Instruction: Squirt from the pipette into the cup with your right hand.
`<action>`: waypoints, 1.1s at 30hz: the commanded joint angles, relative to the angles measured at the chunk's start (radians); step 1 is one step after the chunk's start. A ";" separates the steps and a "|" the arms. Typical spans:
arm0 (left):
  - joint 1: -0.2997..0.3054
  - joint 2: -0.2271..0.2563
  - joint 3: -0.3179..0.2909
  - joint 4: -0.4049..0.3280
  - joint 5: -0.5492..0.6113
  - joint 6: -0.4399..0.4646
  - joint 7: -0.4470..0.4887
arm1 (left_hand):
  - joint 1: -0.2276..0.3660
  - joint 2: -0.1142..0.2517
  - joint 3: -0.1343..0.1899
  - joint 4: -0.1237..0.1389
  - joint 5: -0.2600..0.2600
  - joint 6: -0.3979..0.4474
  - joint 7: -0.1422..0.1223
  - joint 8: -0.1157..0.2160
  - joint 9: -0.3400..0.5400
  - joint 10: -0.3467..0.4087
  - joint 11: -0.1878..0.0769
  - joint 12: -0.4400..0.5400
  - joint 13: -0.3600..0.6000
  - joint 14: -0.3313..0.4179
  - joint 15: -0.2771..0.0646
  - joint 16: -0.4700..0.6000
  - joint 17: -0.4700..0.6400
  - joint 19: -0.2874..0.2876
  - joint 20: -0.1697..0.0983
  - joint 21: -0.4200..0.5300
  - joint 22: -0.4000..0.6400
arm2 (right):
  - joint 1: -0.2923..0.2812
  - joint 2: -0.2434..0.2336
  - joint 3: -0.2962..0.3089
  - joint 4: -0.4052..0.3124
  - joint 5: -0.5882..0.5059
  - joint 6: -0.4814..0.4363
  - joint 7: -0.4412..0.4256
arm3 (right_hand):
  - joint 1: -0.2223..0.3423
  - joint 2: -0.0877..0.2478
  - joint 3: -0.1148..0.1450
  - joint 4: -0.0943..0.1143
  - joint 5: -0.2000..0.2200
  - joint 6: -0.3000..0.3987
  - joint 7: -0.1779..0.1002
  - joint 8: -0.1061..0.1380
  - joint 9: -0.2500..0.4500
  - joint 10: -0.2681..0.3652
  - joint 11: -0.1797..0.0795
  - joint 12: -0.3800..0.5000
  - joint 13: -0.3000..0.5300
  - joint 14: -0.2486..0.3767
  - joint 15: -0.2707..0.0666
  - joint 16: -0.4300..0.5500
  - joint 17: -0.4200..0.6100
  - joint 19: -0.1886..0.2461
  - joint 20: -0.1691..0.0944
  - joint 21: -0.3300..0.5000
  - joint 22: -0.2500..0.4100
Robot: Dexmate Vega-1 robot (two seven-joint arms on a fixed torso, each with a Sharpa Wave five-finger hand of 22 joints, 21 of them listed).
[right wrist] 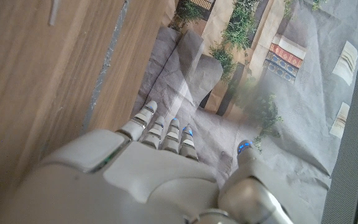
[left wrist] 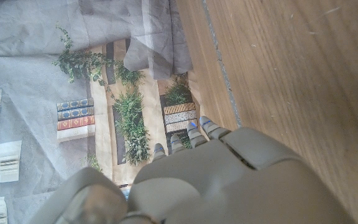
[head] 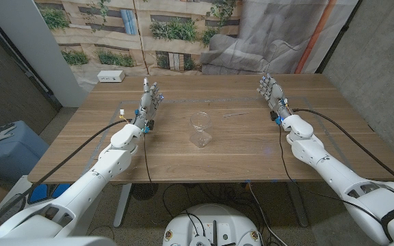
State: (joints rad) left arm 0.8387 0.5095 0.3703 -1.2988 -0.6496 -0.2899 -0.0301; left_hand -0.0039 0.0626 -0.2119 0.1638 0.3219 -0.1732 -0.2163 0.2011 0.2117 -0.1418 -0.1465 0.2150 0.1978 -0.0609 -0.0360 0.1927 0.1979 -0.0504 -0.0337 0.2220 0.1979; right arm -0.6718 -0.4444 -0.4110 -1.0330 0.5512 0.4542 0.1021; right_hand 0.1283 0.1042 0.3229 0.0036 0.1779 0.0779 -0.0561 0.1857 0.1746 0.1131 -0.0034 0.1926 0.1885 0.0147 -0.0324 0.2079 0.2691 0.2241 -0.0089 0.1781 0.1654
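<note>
Nothing is in hand yet, so by my reading the task stands at its opening step. The cup, a clear glass one, sits at the middle of the wooden table. The pipette, a thin pale sliver, lies just beyond the cup and toward the robot's right. The right hand stands well to the right of the cup, fingers apart and holding nothing; the left hand waits on the cup's other side, likewise spread and empty. Next, the right hand should probably reach inward to the pipette and pinch it.
</note>
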 commanded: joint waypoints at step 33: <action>0.000 0.000 0.000 0.001 0.000 0.000 0.000 | 0.001 0.043 -0.008 0.001 0.004 -0.007 -0.005 0.006 0.002 -0.007 -0.004 0.004 0.005 -0.010 -0.114 0.005 0.001 -0.007 -0.091 0.005 0.002 | -0.005 -0.237 -0.145 -0.354 -0.638 -0.234 -0.334 | 0.103 -0.057 0.026 -0.117 0.004 -0.007 -0.027 0.008 0.007 0.008 -0.011 0.003 0.004 0.007 0.002 -0.006 -0.036 -0.028 0.009 0.004 0.003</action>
State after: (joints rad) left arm 0.8388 0.5095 0.3702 -1.2989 -0.6499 -0.2894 -0.0307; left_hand -0.0039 0.0626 -0.2118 0.1637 0.3213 -0.1732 -0.2161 0.2011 0.2114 -0.1417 -0.1465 0.2149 0.1976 -0.0608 -0.0360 0.1927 0.1976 -0.0503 -0.0337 0.2220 0.1977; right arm -0.6894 -0.6354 -0.5232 -1.2949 0.0489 0.2967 -0.1850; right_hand 0.2113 0.0501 0.3461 -0.1030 0.1779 0.0657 -0.0734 0.1857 0.1795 0.1180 -0.0057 0.1926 0.1884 0.0184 -0.0286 0.2032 0.2327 0.1998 -0.0064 0.1781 0.1652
